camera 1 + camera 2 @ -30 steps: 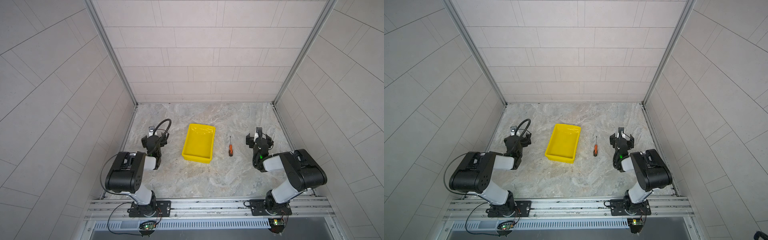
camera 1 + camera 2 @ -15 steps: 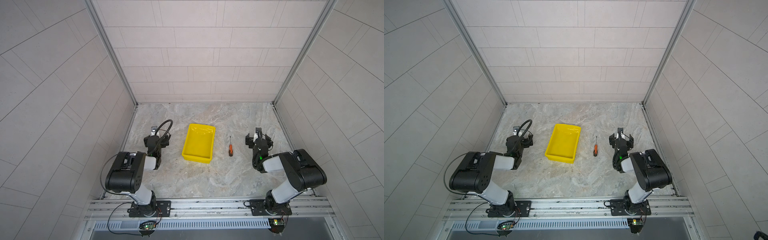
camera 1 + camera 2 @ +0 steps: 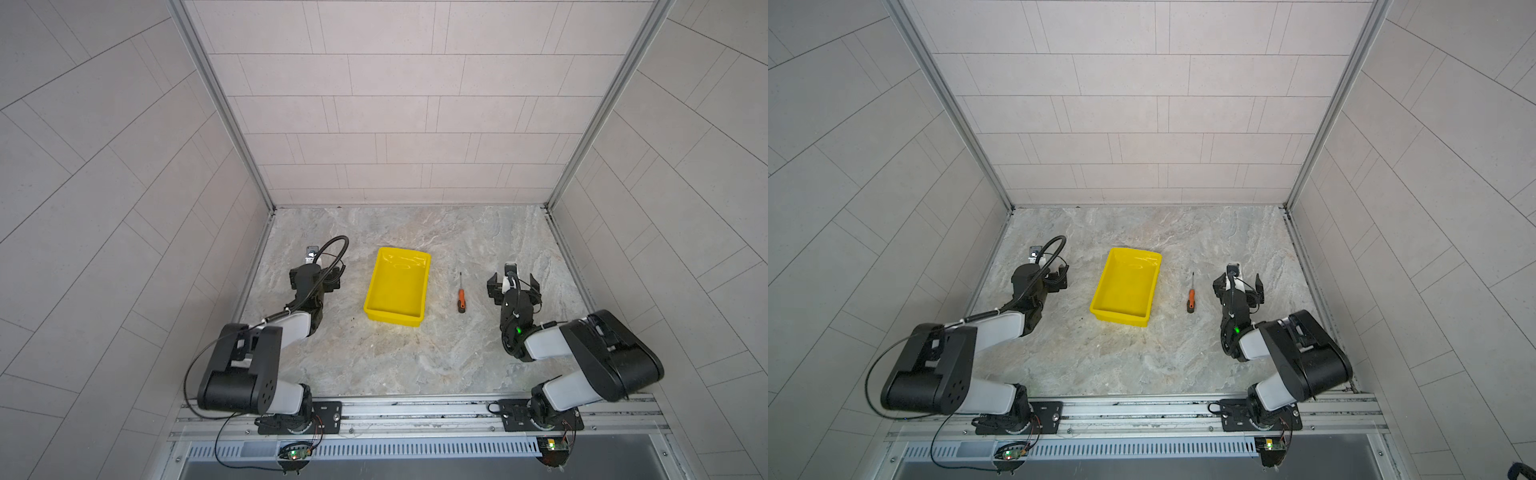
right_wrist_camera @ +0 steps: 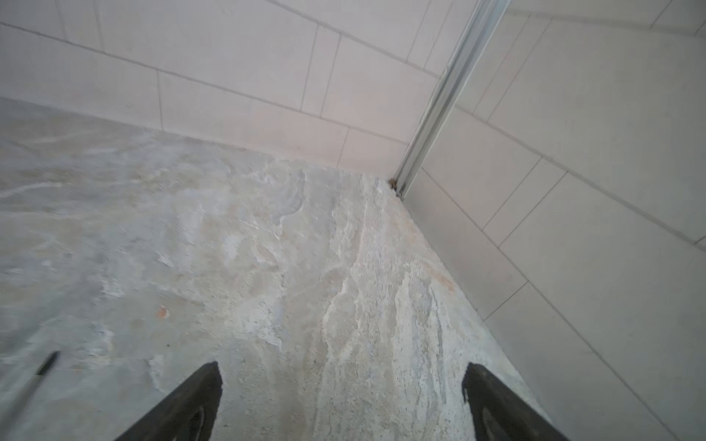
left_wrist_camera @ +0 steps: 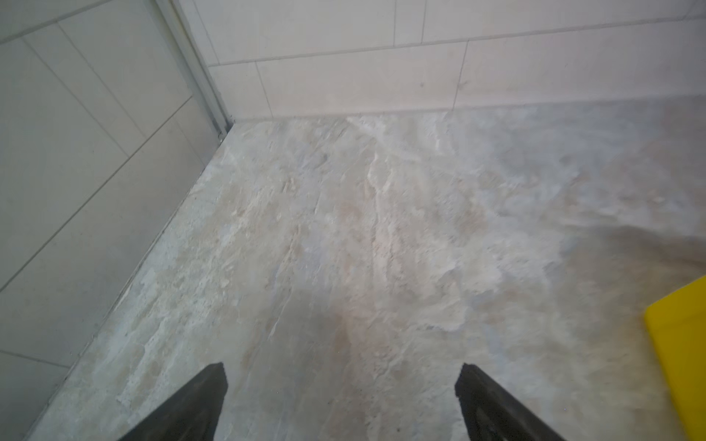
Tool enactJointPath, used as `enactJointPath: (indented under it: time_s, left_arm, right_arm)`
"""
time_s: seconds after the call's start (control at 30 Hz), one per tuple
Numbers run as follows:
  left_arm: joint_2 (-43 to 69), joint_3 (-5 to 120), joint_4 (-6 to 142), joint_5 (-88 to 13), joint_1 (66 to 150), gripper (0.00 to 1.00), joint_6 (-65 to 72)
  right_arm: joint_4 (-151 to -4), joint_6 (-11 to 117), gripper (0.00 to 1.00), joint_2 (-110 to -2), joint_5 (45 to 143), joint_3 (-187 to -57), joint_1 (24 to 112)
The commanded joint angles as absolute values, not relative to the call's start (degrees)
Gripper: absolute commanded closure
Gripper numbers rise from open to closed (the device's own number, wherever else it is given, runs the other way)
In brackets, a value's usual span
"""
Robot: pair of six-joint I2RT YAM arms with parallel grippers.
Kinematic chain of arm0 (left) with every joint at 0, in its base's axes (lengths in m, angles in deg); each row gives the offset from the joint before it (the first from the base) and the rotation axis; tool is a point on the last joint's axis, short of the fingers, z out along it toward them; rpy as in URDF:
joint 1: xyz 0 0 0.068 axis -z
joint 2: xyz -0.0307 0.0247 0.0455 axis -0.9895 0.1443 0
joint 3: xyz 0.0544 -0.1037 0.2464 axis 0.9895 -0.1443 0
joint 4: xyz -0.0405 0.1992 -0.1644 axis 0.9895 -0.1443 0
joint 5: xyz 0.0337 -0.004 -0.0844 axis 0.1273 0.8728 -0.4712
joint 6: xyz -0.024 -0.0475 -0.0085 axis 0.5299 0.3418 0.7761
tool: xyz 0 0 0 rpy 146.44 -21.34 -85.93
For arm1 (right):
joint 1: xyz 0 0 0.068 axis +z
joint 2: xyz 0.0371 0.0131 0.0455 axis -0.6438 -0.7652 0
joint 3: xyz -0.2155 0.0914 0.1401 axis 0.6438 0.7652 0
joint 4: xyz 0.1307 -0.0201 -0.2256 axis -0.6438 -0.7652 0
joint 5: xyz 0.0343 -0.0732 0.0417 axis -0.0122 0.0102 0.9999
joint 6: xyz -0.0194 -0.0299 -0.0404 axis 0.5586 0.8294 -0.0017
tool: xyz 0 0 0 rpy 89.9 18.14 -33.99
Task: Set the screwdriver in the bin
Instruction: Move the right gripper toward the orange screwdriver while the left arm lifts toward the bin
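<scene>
"Beside the bin (image 3: 397, 291), what lies on the veined, stone-look tabletop (image 3: 374, 361)?"

"The screwdriver (image 3: 461, 299): orange handle, black cap, thin dark shaft. It lies flat, parallel to the bin's long side, near it but apart."

"And the bin itself?"

"Glossy yellow plastic, shallow, rectangular, with a rolled rim."

"The right pincer (image 4: 341, 376)?"

"Beyond the screwdriver from the bin, its black wedge-shaped jaws spread wide, gripping nothing. The left pincer (image 5: 342, 372), off the bin's opposite side, gapes just as wide."

The bin (image 3: 397, 286) is bright yellow, the screwdriver (image 3: 461, 297) orange-handled with a black cap; the tabletop (image 3: 374, 361) is grey-beige marbled, the walls (image 3: 395, 104) pale tiled
</scene>
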State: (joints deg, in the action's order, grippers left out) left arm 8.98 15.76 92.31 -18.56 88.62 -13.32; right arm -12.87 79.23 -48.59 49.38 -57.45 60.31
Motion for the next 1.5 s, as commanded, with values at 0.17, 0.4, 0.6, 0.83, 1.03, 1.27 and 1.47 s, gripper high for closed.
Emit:
enactJointPath:
  time_s: [0.17,0.4,0.6,0.83,1.03,1.27,1.47]
  left_arm:
    - [-12.9,22.9,55.7,-26.4,98.4,0.0,5.4]
    - [-21.0,14.6,50.0,-29.3,98.2,0.0,10.6]
    - [-12.1,20.9,42.3,-22.6,97.8,0.0,12.5]
    - [-10.4,22.9,37.4,-15.0,97.6,0.0,15.4]
    - [-13.9,20.2,37.0,-12.4,96.8,0.0,19.2]
    - [-14.2,20.2,32.3,-6.7,96.0,0.0,23.8]
    - [-14.7,19.7,32.1,-6.3,95.8,0.0,24.2]
  right_arm:
    - [-100.1,36.9,0.01,-11.3,31.8,-76.5,74.6]
    - [-103.3,37.2,0.01,9.9,52.1,-63.0,69.2]
    - [-99.1,39.0,0.01,8.9,54.0,-61.6,69.3]
    - [-95.0,39.3,0.01,-5.3,54.9,-64.7,69.2]
    - [-96.1,41.6,0.01,-20.2,61.3,-71.8,69.2]
    - [-99.9,36.4,0.01,-34.6,75.5,-84.1,69.1]
    - [-103.0,33.1,0.12,-49.2,85.1,-95.3,69.1]
